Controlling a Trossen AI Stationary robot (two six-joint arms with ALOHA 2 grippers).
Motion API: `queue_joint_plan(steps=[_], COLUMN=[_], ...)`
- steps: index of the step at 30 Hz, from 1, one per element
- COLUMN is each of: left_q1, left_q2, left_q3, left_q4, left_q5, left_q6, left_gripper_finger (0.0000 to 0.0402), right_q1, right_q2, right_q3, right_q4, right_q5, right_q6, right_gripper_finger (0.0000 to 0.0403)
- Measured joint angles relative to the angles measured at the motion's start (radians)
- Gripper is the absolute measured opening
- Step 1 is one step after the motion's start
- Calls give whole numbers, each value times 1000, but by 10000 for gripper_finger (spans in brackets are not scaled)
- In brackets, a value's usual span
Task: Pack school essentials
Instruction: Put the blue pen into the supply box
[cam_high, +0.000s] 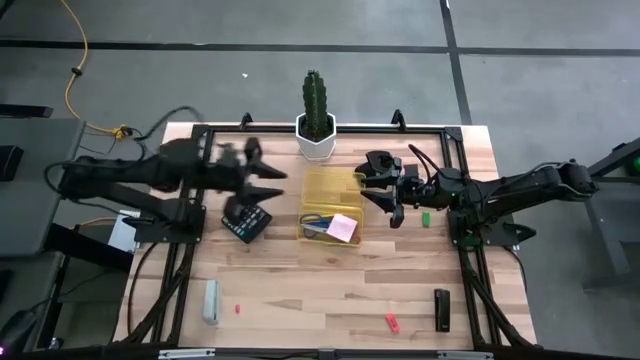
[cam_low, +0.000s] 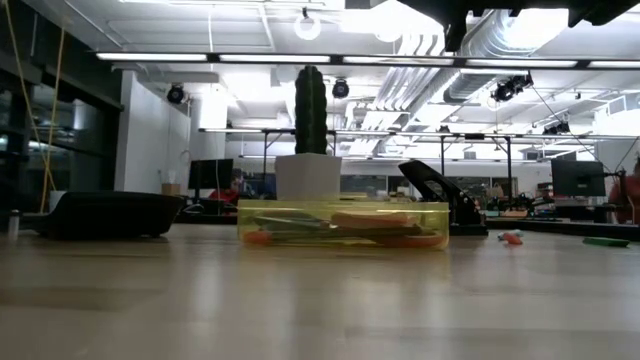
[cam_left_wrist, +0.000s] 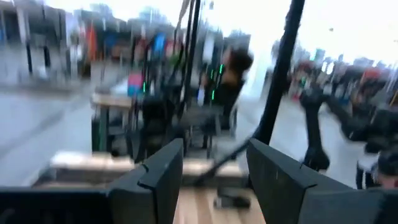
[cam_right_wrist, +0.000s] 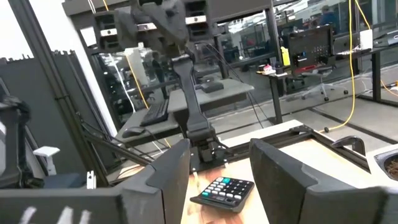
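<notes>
Cactus (cam_high: 315, 100) blocks tray (cam_high: 331, 188) rear; front approach open.

**Robotics lab in an open industrial hall**

Clearly a lab or workshop, not a home. Exposed ducts (cam_low: 500, 45) and long strip lights (cam_low: 250, 57) on a white ceiling. Rows of workbenches with monitors (cam_low: 577, 178) behind. Grey concrete floor (cam_high: 150, 60) around a wooden table (cam_high: 320, 290) in a black metal frame (cam_high: 460, 150), with a yellow cable (cam_high: 72, 50) beside.
</notes>
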Motion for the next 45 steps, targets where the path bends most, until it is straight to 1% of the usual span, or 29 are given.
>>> queue_joint_plan(steps=[3, 6, 8, 11, 17, 24, 26, 29, 32, 35, 40, 43, 45], left_q1=[-32, -56, -62, -62, -61, -61, -61, -61, -61, -61, -60, -60, -60], left_q2=[-109, -192, -227, -252, -250, -246, -246, -246, -246, -246, -246, -246, -246], left_q3=[-135, -273, -345, -413, -437, -437, -437, -437, -437, -437, -437, -437, -437], left_q4=[130, 233, 266, 268, 278, 275, 275, 274, 274, 274, 274, 273, 273], left_q5=[-74, -162, -193, -209, -207, -207, -207, -208, -208, -211, -212, -212, -212], left_q6=[3, -43, -70, -103, -174, -177, -177, -177, -172, -161, -160, -160, -158], left_gripper_finger=[168, 168, 168, 168, 168, 168, 168, 168, 168, 168, 168, 168, 168], right_q1=[0, 0, 0, 0, 0, 0, 0, -3, -22, -38, -54, -64, -73], right_q2=[0, 0, 0, 0, 0, 0, 0, 0, 0, 0, 0, 1, 1], right_q3=[0, 0, 0, 0, 0, 0, 0, 0, 0, 0, 0, 0, 0], right_q4=[0, 0, 0, 0, 0, 0, 0, -29, -171, -390, -863, -1110, -1235], right_q5=[0, 0, 0, 0, 0, 0, 4, 73, 110, 112, 112, 162, 212], right_q6=[0, 0, 0, 0, 53, 48, 141, 387, 518, 683, 1034, 1235, 1424], right_gripper_finger=[161, 161, 161, 161, 161, 161, 161, 161, 161, 161, 161, 161, 161])
